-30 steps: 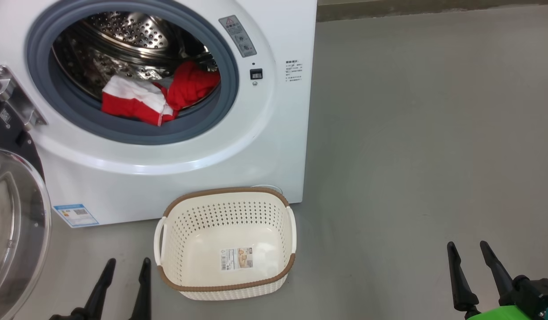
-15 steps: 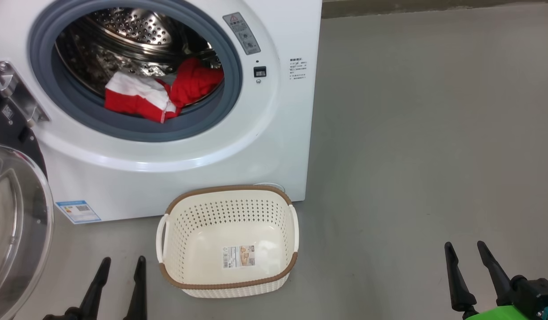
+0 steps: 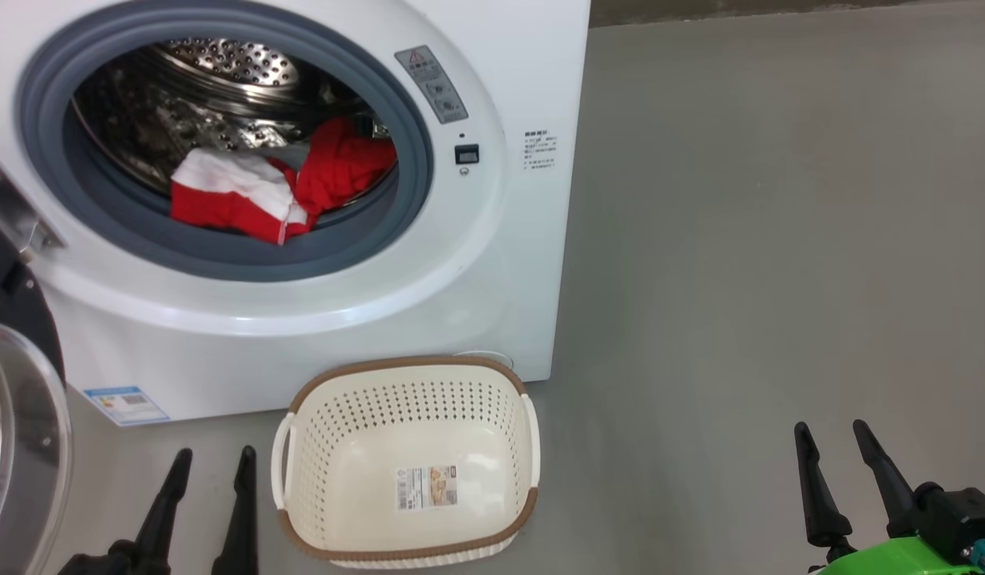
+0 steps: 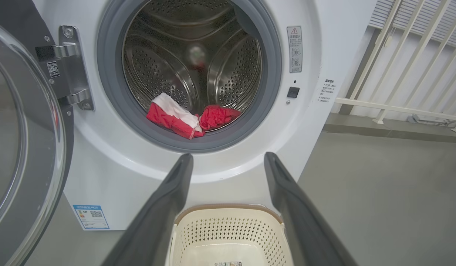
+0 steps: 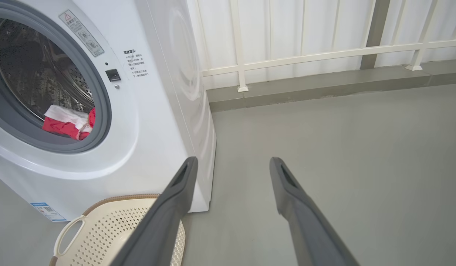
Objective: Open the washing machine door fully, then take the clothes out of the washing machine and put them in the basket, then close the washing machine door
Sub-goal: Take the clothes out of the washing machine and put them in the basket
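Left tool point(image 3: 216, 451) and right tool point(image 3: 829, 426) both hang spread and empty. The clothes point(image 3: 276, 188) sit at the front of the washing machine point(image 3: 300, 319) drum point(image 3: 228, 60), with the basket point(image 3: 396, 365) on the floor point(image 3: 740, 239) just below. Risk imo: a shallow pinch grabs one layer and it drops beside the basket.

washing machine point(image 3: 492, 263): glossy white, grey gasket point(image 3: 220, 259), silvery drum point(image 3: 236, 64) dotted with holes | clothes point(image 3: 244, 200): bright red, white panels | basket point(image 3: 404, 399): cream, rows of small holes, brown woven-look rim | washing machine door point(image 3: 29, 447): black rim, clear glass | label point(image 3: 126, 404): blue and white | floor point(image 3: 780, 239): plain grey | left hand point(image 3: 215, 454), right hand point(image 3: 830, 427): black fingers
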Motion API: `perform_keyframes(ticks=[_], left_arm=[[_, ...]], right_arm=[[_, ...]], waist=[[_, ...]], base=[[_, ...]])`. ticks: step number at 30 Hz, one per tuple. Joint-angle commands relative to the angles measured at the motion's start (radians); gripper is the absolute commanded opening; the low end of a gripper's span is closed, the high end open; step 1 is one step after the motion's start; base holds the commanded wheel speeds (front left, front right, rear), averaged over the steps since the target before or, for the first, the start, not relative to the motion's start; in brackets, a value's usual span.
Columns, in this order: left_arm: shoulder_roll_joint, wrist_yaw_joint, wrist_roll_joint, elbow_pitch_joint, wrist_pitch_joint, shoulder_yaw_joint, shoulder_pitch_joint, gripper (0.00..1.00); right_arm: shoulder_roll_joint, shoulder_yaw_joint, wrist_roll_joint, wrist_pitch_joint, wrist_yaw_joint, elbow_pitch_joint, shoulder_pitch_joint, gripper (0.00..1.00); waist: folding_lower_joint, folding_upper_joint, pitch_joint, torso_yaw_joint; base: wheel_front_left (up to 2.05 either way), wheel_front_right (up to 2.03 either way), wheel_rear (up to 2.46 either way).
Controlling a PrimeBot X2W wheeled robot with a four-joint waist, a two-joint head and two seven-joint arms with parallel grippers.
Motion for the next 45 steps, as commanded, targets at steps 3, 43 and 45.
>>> perform_keyframes(ticks=[3,43,45], left_arm=[[0.015,0.002,-0.006,-0.021,-0.005,0.042,-0.049,1.00],[0.085,0.002,0.071,0.352,-0.005,-0.005,-0.576,1.00],[0.107,0.002,0.066,0.392,-0.005,-0.016,-0.647,1.00]], right_arm=[[-0.014,0.031,0.008,-0.009,0.005,-0.023,-0.038,1.00],[-0.014,0.096,0.046,-0.009,0.005,-0.037,-0.172,1.00],[-0.014,0.101,0.053,-0.009,0.005,-0.040,-0.187,1.00]], waist=[[0.0000,0.0000,0.005,-0.002],[0.0000,0.0000,0.294,-0.103],[0.0000,0.0000,0.328,-0.122]], base=[[1.19,-1.19,0.00],[0.17,-0.17,0.00],[0.00,0.00,0.00]])
